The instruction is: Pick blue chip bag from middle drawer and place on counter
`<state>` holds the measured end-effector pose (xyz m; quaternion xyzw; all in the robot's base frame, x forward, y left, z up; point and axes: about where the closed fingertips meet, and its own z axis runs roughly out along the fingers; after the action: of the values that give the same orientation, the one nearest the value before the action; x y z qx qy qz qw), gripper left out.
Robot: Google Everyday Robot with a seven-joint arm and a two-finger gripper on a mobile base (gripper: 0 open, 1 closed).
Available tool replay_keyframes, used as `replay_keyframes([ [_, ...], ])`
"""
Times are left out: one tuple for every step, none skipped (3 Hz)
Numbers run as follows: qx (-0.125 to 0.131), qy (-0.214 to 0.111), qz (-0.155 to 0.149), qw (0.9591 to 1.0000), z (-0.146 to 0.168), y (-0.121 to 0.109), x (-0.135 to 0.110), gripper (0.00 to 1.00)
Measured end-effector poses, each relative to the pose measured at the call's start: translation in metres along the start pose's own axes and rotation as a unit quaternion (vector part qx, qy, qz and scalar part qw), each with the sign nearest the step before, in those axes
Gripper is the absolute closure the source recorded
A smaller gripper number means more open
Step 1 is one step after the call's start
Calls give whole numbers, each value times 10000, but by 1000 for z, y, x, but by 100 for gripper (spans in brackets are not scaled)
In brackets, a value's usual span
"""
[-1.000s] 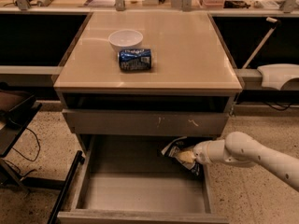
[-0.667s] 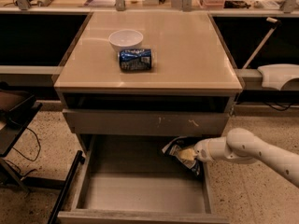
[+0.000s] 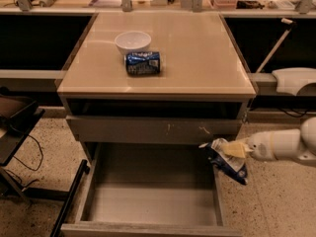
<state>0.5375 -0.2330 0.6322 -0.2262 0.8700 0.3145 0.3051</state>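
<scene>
The blue chip bag hangs from my gripper, crinkled dark blue with white panels. My gripper is shut on the bag's top and holds it above the right wall of the open middle drawer, level with the closed drawer front above. The drawer's grey floor is bare. My white arm reaches in from the right edge. The beige counter lies above and behind the bag.
A white bowl and a blue soda can lying on its side sit on the counter's left half. A closed drawer front with pale scratches is above the open drawer. A dark stand is at left. Speckled floor lies at right.
My gripper has lifted the bag up and to the right, out of the drawer's back right corner to over its right wall. The arm has drawn back rightward.
</scene>
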Motion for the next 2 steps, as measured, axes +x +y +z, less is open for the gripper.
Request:
replay_keyframes([
  [440,-169,-199,9987,-72,55,10,100],
  [863,-164,-167,9960,-111,67,26,100],
])
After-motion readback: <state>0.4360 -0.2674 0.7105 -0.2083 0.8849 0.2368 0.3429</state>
